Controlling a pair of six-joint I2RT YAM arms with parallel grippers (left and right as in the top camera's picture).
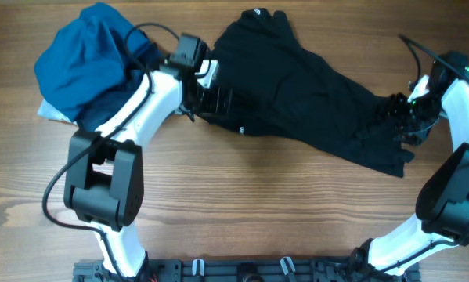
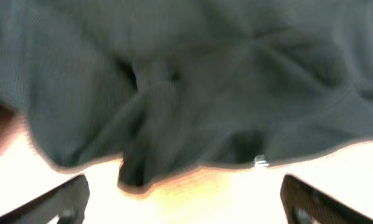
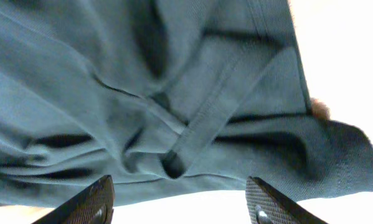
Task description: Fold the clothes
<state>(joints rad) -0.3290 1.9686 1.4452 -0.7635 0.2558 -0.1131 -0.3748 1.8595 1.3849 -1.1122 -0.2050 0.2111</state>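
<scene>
Closest up: left gripper (image 2: 186,202) spread wide, nothing between the tips, black shirt (image 2: 192,81) just beyond at 12 o'clock of the left wrist view. Same at right gripper (image 3: 183,202): parted, empty, bunched hem and seam just past the tips.

Overhead, by size:
- Wooden table (image 1: 242,204) bare across the 6 o'clock half.
- Shirt sprawled in a crumpled diagonal from 12 o'clock down toward 3 o'clock. Left gripper at its 9 o'clock edge, right gripper at its bunched 3 o'clock end. No flat panel, no straight fold edge, no stacked layers visible.
- Bright-blue bundle (image 1: 89,63) at 10 o'clock, beside the left arm (image 1: 140,110). Can't tell whether touching the shirt.
- Small white mark (image 1: 259,12) on the shirt's 12 o'clock edge, too small to read.

Progress, as a judgement: near zero. Not spread flat yet, no fold made. Left to do: grip both ends, stretch flat, then every fold. Opposite-end placement looks like setup for that stretch, guess only.
</scene>
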